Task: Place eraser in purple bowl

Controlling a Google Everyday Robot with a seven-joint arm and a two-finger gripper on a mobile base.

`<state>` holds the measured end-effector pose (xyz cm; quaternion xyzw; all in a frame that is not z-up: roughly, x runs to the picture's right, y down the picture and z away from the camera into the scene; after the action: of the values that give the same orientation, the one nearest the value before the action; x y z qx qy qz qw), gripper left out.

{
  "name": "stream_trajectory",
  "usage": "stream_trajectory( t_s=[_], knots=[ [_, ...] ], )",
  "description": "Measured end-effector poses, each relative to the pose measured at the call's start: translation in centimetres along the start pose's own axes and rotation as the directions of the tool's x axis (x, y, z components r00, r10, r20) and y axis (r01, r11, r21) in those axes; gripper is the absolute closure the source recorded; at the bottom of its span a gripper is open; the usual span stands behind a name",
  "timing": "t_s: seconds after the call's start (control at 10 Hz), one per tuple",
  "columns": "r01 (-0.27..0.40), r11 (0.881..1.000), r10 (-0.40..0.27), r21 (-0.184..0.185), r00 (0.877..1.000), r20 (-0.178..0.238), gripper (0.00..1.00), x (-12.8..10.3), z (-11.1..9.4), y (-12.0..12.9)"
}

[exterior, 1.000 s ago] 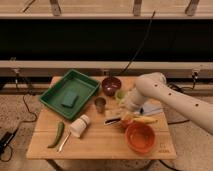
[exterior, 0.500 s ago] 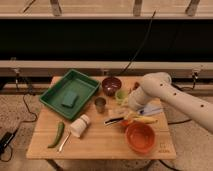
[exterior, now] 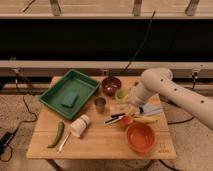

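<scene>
**Arm high over the middle of a crowded table**

Over the centre-right of the wooden table point(exterior: 95, 142), the white arm point(exterior: 172, 95) reaches in from the right, and its gripper point(exterior: 125, 107) hovers well above the clutter, just near of the small light-green cup point(exterior: 120, 94) and to the right of the metal cup point(exterior: 100, 104). Its jaws are fully closed; whether anything is pinched between them cannot be made out. No eraser can be picked out with any certainty; the area under and around the gripper is too muddled to tell what lies there.

At the far side of the table, just left of the light-green cup, stands the purple bowl point(exterior: 111, 85), upright, and nothing can be made out inside it. A green tray point(exterior: 60, 90) takes up the far left, with a green sponge point(exterior: 70, 99) lying flat inside it. Near the front left, a green pepper point(exterior: 57, 135) lies beside a white cup point(exterior: 79, 125) tipped on its side, with a thin utensil point(exterior: 64, 142) between them. A dark-handled tool point(exterior: 115, 119) lies just left of a small red object point(exterior: 127, 120). An orange bowl point(exterior: 140, 137) sits at the near right, with a yellow item point(exterior: 146, 120) just beyond its rim and a pale blue cloth point(exterior: 151, 109) further back beneath the arm.
</scene>
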<state>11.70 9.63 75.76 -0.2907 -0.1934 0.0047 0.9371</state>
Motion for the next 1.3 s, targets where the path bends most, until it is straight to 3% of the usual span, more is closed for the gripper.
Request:
stream_trajectory(
  t_s=[0.3,0.6,0.8,0.9,1.1,1.3],
  knots=[
    [-0.023,1.000,0.023,0.002,1.000,0.005,1.00,0.6,-0.4,-6.2],
    [-0.062,0.998,0.062,0.004,0.998,0.019,1.00,1.5,0.5,-12.1],
    [-0.101,0.994,0.101,0.030,0.995,0.023,1.00,2.1,1.2,-16.0],
    [-0.109,0.993,0.108,0.034,0.994,0.023,1.00,2.1,1.3,-16.4],
    [-0.190,0.977,0.189,0.095,0.982,0.022,1.00,2.4,2.4,-19.0],
    [-0.234,0.964,0.233,0.127,0.972,0.021,1.00,2.1,3.0,-19.3]
  ],
)
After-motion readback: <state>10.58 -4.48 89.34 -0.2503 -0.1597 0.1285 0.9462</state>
